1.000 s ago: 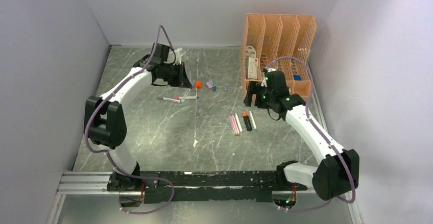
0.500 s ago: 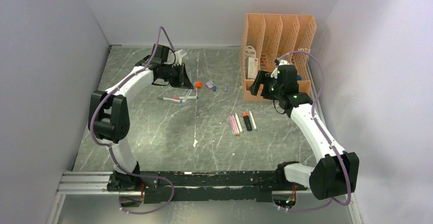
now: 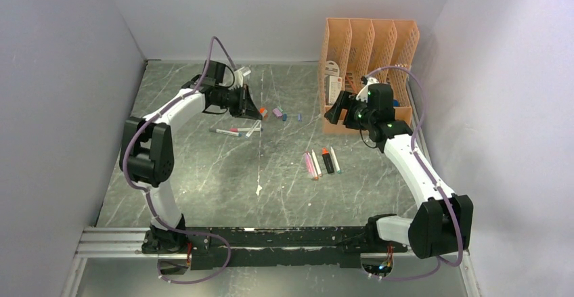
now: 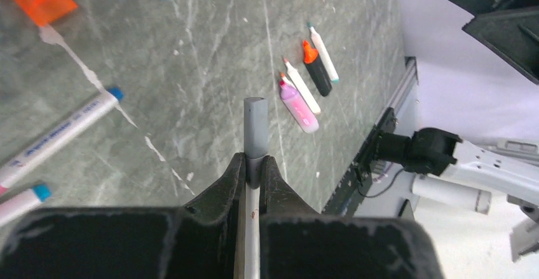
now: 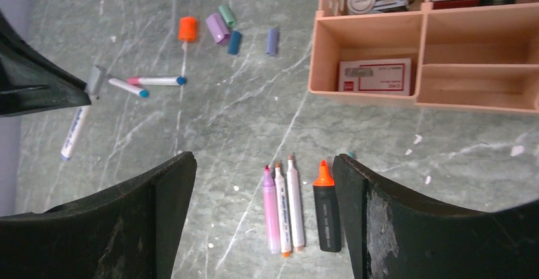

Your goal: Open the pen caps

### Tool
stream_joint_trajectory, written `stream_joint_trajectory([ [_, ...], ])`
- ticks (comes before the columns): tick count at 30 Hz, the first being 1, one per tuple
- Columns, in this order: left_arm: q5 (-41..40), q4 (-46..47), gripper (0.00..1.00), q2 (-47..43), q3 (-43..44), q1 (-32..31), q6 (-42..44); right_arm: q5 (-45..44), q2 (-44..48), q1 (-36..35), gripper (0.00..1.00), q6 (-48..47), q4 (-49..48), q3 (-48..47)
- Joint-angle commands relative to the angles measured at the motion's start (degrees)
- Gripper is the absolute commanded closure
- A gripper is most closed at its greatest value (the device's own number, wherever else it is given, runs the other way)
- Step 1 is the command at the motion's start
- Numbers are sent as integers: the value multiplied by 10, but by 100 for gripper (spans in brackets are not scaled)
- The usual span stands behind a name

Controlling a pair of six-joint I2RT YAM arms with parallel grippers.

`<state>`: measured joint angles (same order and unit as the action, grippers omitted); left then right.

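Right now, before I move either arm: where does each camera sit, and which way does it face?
Top external: fixed above and behind the bases, looking down on the table; both arms show whole.
Left wrist: on the left arm, facing the table's near right; its left hand shows, shut on a grey-capped pen.
Right wrist: raised by the organiser, looking down; the open right hand frames the view.
Shared: all three show the row of pens.
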<state>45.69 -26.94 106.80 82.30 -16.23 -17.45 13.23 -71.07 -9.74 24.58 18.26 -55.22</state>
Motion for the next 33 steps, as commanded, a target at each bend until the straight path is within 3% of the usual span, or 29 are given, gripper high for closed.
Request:
stream_joint_trajectory([
  [1,79,52,92,-43,-43,4,-44,60,12,4,21,3,-20,4],
  [9,167,82,91,-91,-125,-27,-73,194,-18,-19,24,0,-6,1],
  [18,218,189,91,-175,-213,-68,-168,248,-39,-166,27,-14,6,-43],
  [22,227,214,91,-189,-234,-88,-191,221,-20,-182,31,-37,38,-64],
  [29,180,128,91,-193,-212,-117,-133,197,11,-209,38,-61,78,-87],
  [33,168,91,91,-187,-201,-124,-108,128,15,-222,39,-96,132,-111],
])
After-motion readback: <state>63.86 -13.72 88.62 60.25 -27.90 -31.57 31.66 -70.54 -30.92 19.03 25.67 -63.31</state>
